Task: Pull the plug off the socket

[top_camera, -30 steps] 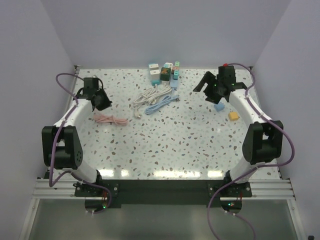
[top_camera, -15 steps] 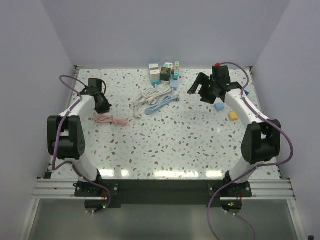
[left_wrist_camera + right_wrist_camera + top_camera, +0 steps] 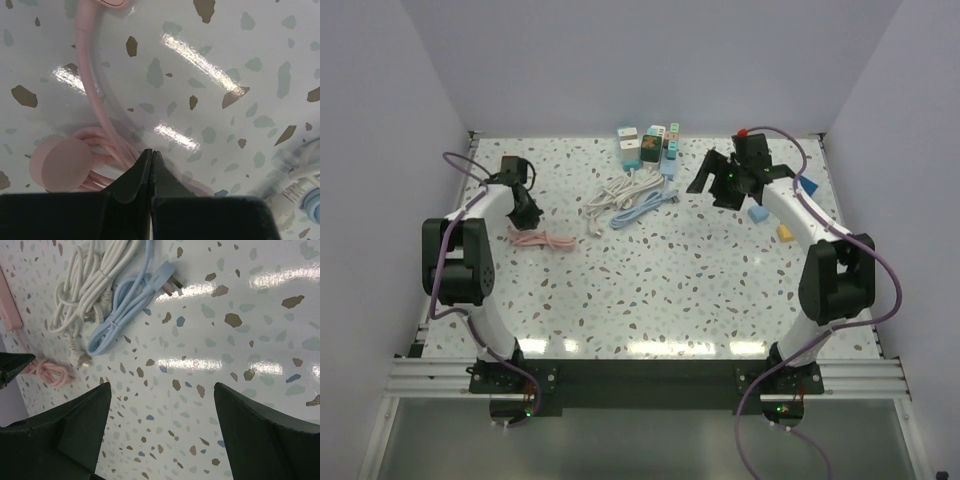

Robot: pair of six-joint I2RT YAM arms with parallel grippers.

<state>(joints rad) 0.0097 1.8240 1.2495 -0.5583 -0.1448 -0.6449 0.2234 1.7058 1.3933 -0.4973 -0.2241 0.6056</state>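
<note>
A cluster of small socket blocks with plugs [image 3: 650,146] stands at the back centre of the table; I cannot tell which plug sits in which socket. My right gripper [image 3: 708,184] hovers to the right of it, open, with nothing between its jaws [image 3: 161,386]. Beyond it lie a coiled blue cable [image 3: 131,300] with a bare plug [image 3: 168,282] and a white cable [image 3: 85,285]. My left gripper [image 3: 527,214] is shut and empty [image 3: 151,151], right over a coiled pink cable [image 3: 90,150].
The pink cable [image 3: 542,238] lies at the left, the white cable [image 3: 608,190] and blue cable [image 3: 642,206] in the middle. A blue block [image 3: 757,213], a yellow block [image 3: 786,231] and another blue piece [image 3: 807,186] sit by the right arm.
My right gripper has moved left towards the cables and the sockets, still open. The left arm has folded in, its shut gripper moving down towards the pink cable.
</note>
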